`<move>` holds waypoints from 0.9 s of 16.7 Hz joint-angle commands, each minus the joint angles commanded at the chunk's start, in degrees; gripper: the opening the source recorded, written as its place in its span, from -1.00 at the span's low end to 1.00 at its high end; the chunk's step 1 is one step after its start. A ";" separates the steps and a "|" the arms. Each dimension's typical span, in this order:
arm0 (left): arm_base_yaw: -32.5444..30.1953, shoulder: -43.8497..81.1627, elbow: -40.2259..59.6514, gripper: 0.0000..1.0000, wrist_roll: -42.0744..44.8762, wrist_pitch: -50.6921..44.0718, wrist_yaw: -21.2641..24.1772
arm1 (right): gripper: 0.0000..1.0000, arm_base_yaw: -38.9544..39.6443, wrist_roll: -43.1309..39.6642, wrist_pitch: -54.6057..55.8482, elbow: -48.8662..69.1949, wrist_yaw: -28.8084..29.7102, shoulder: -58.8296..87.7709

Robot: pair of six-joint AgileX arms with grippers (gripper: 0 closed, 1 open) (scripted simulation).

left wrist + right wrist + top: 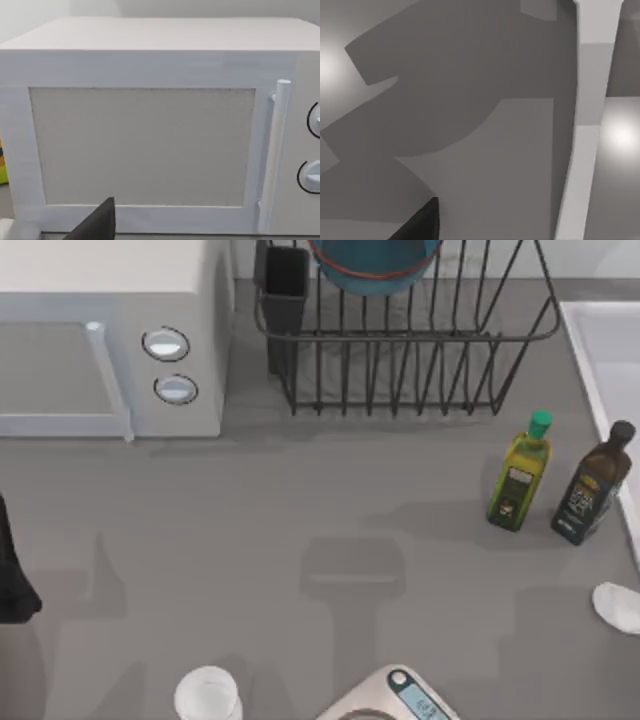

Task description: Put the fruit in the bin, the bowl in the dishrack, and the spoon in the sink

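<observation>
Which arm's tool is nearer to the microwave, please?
Left. The left tool faces the microwave door from nearby; the right tool is over the table beside the spoon's handle.

The blue bowl [375,265] sits in the black wire dishrack [405,335], at the far side of the table from the left arm [15,570], a dark shape at the table's left edge. The spoon [617,605] lies at the opposite right edge, just below the sink [610,350]. Two bottles [555,480] stand between them.

surface: grey table [250,540] | back-left: white microwave [110,300] | light: soft shadows
</observation>
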 joint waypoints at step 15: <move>0.00 0.00 0.00 1.00 0.00 0.00 0.00 | -1.00 0.00 0.00 0.00 0.00 0.00 0.00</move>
